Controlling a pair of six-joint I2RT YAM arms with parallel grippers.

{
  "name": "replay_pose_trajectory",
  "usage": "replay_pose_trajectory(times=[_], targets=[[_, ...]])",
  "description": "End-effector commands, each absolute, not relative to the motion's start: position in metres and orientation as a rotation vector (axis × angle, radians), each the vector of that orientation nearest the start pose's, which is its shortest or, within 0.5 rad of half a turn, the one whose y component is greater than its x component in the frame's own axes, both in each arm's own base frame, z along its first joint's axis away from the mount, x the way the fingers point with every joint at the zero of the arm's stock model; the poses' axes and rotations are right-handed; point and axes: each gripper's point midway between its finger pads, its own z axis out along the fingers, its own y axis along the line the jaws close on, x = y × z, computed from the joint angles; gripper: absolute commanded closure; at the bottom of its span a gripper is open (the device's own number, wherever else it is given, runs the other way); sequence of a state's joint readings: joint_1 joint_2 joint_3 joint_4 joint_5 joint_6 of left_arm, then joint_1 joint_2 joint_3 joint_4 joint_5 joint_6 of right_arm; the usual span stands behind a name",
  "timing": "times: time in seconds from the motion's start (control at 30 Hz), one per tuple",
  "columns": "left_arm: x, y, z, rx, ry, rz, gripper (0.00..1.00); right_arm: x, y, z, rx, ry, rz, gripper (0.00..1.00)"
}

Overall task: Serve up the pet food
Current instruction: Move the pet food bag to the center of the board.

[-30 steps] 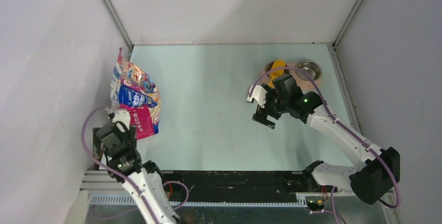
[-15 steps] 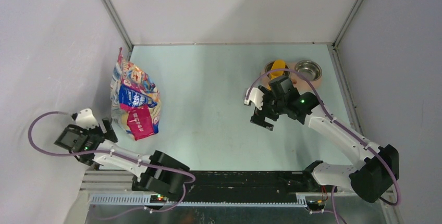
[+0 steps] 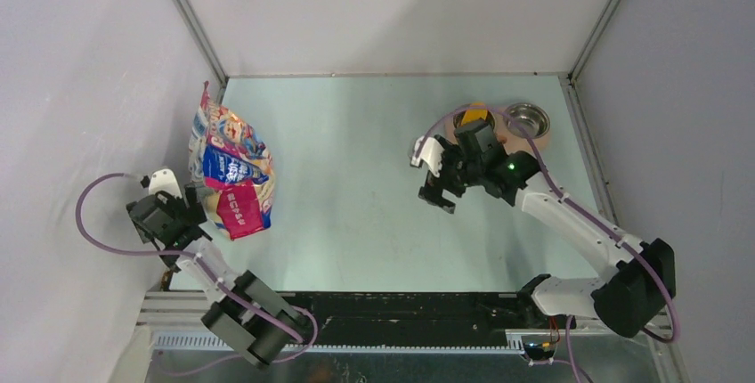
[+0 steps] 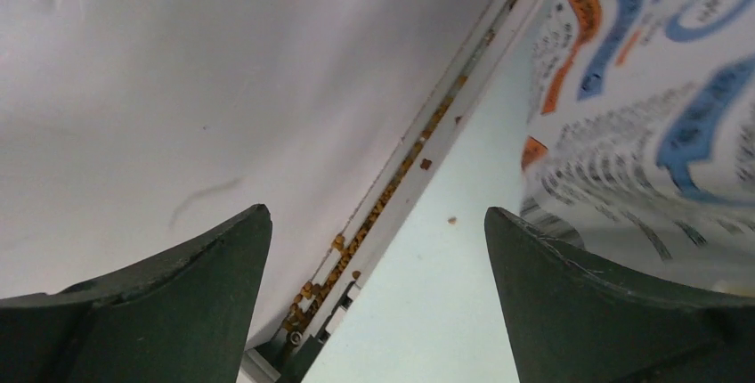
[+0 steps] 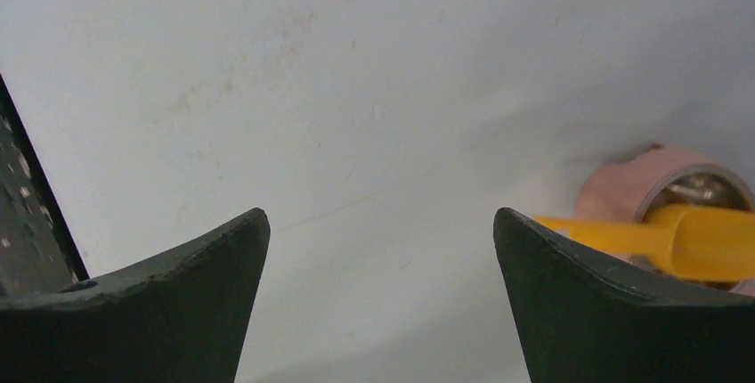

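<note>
Pet food (image 4: 307, 297) along table edge (image 4: 411, 196)

Left gripper (image 4: 374, 212) with jaws spread wide, dark fingers (image 4: 151, 312) low at either side. Beyond, white wall (image 4: 178, 62) on the left, meeting pale green table (image 4: 418, 321) along a metal rail (image 4: 488, 53). Pet food (image 4: 356, 236) strung along that rail as small brown pellets, two strays just right of it on the table. Printed bag (image 4: 659, 89), blue and orange on white, at the right.

One printed bag (image 3: 230, 174), one yellow scoop (image 3: 474, 118) and two metal bowls (image 3: 526, 119) on the counter (image 3: 356, 196). Two pincers — a left pincer (image 3: 174, 205) and a right pincer (image 3: 438, 189).
</note>
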State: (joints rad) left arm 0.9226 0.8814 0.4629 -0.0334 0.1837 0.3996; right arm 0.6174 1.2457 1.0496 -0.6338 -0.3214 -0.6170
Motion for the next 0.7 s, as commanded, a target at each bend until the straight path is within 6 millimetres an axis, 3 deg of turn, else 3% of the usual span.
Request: replay_pose_trajectory(times=[0.0, 0.1, 0.27, 0.43, 0.5, 0.67], targets=[[0.204, 0.264, 0.143, -0.494, 1.939, 0.826, 0.04, 0.279, 0.267, 0.227, -1.376, 1.702, 0.515, 0.00], [0.211, 0.264, 0.137, -0.482, 1.952, 0.862, 0.04, 0.289, 0.297, 0.238, -1.364, 1.717, 0.631, 0.00], [0.227, 0.259, 0.125, -0.468, 1.969, 0.880, 0.04, 0.290, 0.334, 0.234, -1.397, 1.738, 0.740, 0.01], [0.256, 0.255, 0.120, -0.448, 2.000, 0.848, 0.07, 0.303, 0.355, 0.232, -1.370, 1.726, 0.776, 0.00], [0.274, 0.246, 0.109, -0.410, 2.047, 0.819, 0.08, 0.312, 0.359, 0.228, -1.340, 1.751, 0.788, 0.00], [0.308, 0.228, 0.105, -0.338, 2.078, 0.823, 0.07, 0.333, 0.368, 0.223, -1.263, 1.812, 0.855, 0.00]])
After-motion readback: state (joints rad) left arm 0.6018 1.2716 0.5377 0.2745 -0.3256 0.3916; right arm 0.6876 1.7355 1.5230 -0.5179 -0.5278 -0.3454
